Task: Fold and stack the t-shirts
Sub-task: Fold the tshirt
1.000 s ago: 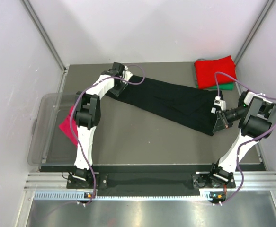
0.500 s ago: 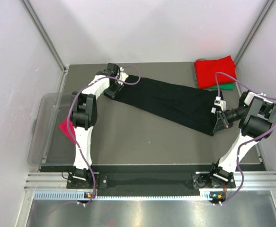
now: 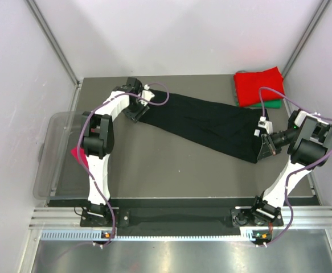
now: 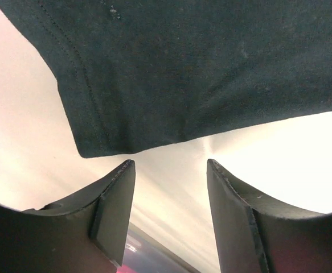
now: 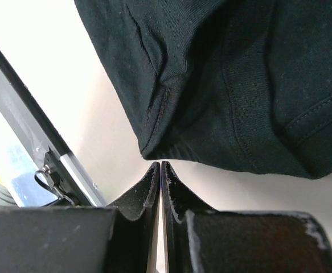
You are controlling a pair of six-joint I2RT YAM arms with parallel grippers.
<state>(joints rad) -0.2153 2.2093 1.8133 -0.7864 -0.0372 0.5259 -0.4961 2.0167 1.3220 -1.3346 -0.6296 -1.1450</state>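
A black t-shirt lies in a long slanted band across the table, from the back left to the right. My left gripper stands open at its left end; in the left wrist view the cloth's corner lies just beyond the gripper, with nothing between the fingers. My right gripper is at the shirt's right end. In its wrist view this gripper is shut, tips together just short of the hem, with no cloth between them. A folded red t-shirt lies on a green one at the back right.
A clear plastic bin stands off the table's left edge, a magenta t-shirt in it behind the left arm. Dark table surface shows in front of the black shirt. White walls close in the back and sides.
My left gripper has opened wider, drawing back slightly to the left. The right arm has stayed put.
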